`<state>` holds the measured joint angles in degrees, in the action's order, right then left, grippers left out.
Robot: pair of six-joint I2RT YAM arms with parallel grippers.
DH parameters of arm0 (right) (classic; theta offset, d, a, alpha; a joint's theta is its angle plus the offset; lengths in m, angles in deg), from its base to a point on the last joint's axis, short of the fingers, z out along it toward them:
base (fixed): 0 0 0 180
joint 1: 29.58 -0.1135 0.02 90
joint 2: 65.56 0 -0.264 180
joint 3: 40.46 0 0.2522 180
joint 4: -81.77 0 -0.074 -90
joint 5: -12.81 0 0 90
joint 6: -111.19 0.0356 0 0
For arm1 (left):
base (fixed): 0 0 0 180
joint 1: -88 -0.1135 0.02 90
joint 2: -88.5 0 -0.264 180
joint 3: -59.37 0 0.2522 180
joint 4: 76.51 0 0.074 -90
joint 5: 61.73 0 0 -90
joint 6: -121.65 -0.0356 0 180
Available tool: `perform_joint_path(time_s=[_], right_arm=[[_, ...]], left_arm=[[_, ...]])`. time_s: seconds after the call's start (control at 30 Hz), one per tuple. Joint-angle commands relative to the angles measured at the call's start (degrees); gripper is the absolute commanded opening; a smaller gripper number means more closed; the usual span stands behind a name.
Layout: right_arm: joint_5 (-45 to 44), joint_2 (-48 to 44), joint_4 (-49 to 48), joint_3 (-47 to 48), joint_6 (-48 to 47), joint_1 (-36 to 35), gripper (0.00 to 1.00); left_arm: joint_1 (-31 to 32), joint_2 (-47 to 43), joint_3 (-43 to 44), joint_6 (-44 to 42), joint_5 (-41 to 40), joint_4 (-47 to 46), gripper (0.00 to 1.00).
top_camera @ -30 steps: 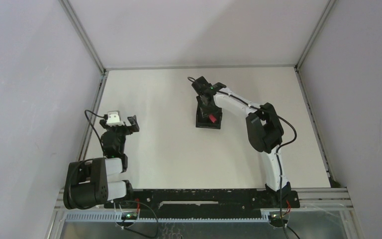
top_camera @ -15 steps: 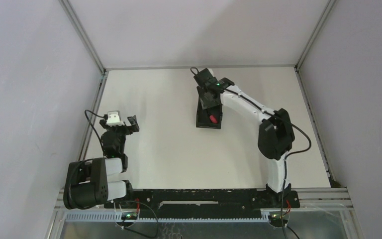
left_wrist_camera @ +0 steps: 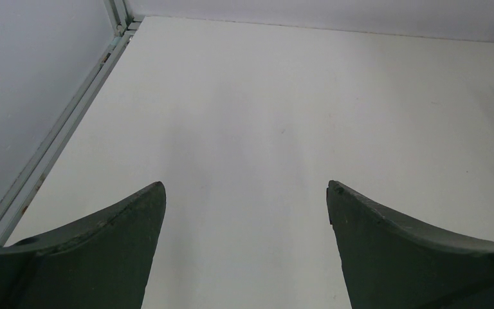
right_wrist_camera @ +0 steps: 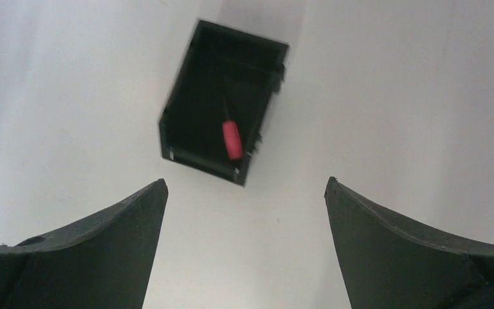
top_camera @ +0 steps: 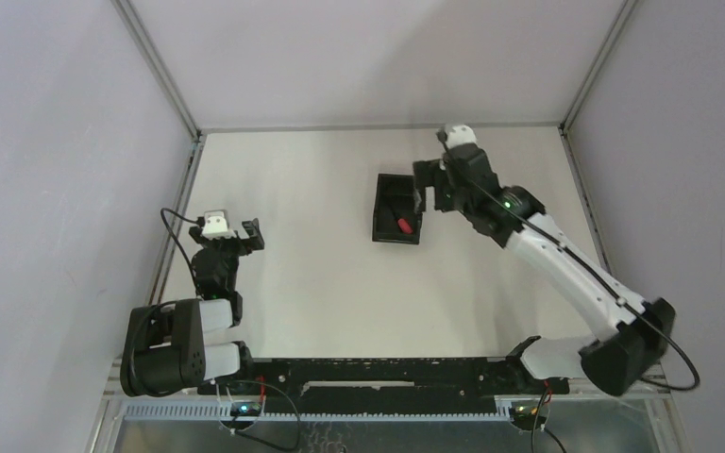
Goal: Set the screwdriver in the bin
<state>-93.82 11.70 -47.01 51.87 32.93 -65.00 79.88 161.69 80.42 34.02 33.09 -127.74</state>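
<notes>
From above, the red-handled screwdriver (top_camera: 402,225) lies inside the black bin (top_camera: 379,213) at its near end, mid-table. The right gripper (top_camera: 424,193) hangs just right of the bin. The left gripper (top_camera: 234,232) sits well apart, near the table's (top_camera: 321,283) left edge.

Left wrist: jaws spread wide over the white table, holding nothing.

Right wrist: jaws spread wide and empty, with the bin and screwdriver lying beyond the fingertips.
</notes>
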Motion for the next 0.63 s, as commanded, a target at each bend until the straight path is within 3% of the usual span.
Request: perform_joint_path(time_s=[0.0, 0.33, 0.6], right_arm=[[2.9, -7.8, -4.9, -11.6, 3.1, 4.6, 1.00], [2.7, -31.0, -16.2, -41.0, 7.7, 13.2, 1.00], [0.5, -38.1, -16.3, -48.5, 7.6, 15.6, 1.00]], left_arm=[[0.4, -0.8, 1.6, -1.2, 0.0, -0.8, 1.00], [0.3, -0.7, 1.6, -1.2, 0.0, -0.7, 1.00], [0.3, -0.8, 1.6, -1.2, 0.0, -0.7, 1.00]])
